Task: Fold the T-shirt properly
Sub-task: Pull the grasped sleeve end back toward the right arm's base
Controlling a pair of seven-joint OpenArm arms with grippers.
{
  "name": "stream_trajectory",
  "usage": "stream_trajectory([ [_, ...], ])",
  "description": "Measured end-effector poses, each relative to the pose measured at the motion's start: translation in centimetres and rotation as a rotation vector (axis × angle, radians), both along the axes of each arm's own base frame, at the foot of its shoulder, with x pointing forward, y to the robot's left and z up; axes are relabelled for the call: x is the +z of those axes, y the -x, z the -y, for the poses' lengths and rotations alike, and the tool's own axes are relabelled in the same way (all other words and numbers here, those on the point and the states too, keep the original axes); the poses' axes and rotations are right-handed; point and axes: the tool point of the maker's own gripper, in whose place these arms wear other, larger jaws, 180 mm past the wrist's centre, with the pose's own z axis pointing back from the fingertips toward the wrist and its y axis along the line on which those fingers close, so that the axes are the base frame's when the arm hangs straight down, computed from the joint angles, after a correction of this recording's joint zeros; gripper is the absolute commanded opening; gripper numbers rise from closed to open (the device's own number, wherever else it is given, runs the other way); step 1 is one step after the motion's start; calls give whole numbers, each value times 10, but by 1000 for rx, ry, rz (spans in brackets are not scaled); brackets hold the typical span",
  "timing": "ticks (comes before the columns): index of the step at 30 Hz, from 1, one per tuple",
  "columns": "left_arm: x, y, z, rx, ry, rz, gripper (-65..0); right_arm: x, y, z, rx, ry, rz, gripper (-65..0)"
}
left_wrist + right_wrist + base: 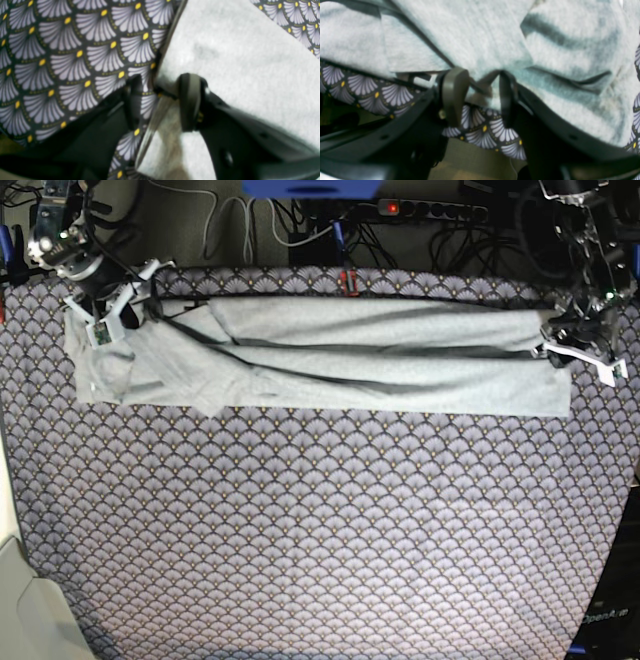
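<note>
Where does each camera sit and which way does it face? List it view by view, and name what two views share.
Left wrist: rides the left arm, looks down past its jaws at the T-shirt edge on the tablecloth.
Right wrist: rides the right arm, faces its parted jaws at the bunched T-shirt.
Base: overhead, looking down on the table; both arms show, the left gripper on this view's right, the right gripper on its left.
Shared: all three show the T-shirt and tablecloth.
</note>
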Motion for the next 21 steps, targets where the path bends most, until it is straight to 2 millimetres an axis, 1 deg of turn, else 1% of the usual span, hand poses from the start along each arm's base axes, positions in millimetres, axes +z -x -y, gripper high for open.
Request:
stream_trajectory([
  [2, 1, 0, 0, -1, -1, 2, -392, 0, 0, 0, 1, 0, 1, -399],
  [3, 1, 0, 0, -1, -1, 2, -372, 0, 0, 0, 2, 1, 0, -399],
  [5, 1, -1, 2, -26, -7, 0, -314, 0, 0, 0, 2, 0, 0, -399],
  [7, 2, -4, 11, -91, -3, 8, -237, 0, 0, 0, 3, 0, 0, -399],
  [9, 1, -7, 21, -143, 9, 25, -190, 0, 0, 0, 3, 0, 0, -399],
  [10, 1, -8, 23, -153, 11, 28, -180, 0, 0, -1, 3, -1, 0, -399],
  [16, 2, -13, 25, -146, 17, 37, -179, 0, -1, 0, 3, 3, -5, -399],
  [18, 2, -14, 26, -147, 18, 39, -188, 2, -6, 0, 3, 1, 8, -399],
  [19, 2, -14, 27, -147, 20, 39, -206, 3, -7, 0, 4, 2, 10, -399],
  [21, 1, -14, 27, -149, 23, 38, -273, 3, -7, 0, 4, 2, 11, -399],
])
